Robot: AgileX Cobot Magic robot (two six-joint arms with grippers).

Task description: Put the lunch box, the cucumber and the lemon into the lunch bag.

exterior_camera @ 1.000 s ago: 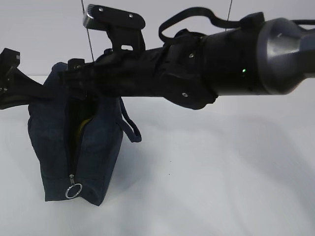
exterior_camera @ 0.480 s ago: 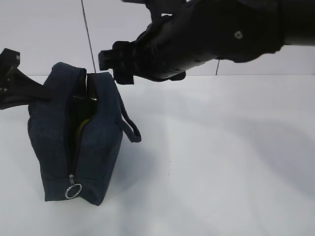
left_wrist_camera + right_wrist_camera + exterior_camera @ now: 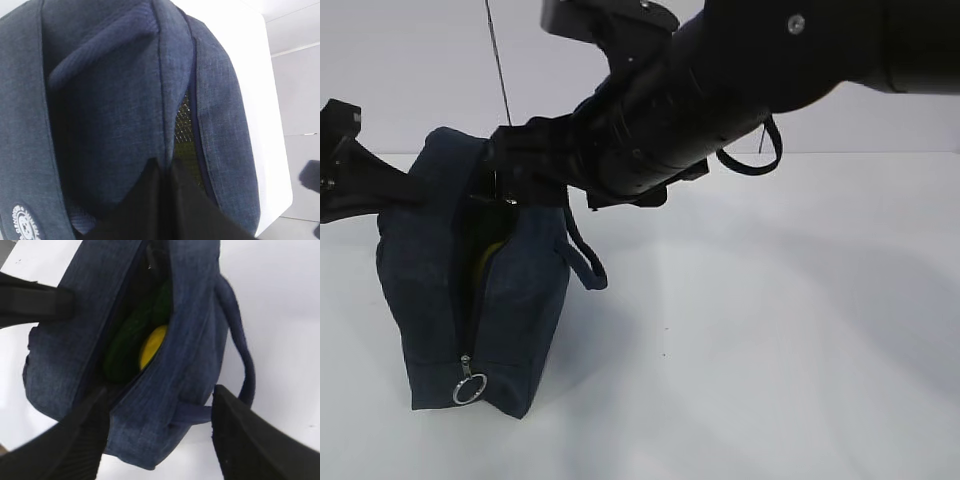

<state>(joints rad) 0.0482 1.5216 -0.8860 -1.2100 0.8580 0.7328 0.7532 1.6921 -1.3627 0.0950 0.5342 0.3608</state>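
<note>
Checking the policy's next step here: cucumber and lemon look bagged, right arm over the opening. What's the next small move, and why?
Probably lift the right gripper up and clear of the lunch bag. Its fingers are spread with nothing between them, while the cucumber and lemon already lie inside the opening. The lunch box isn't visible, so I can't tell whether it's packed. The left gripper looks closed on the bag's edge.

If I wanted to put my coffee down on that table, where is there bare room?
The table is bare all along the right of the lunch bag, from its handle out to the right edge, and in front of it. It is crowded at the bag's top: the right gripper hangs over the opening and the left gripper is at its left side.
</note>
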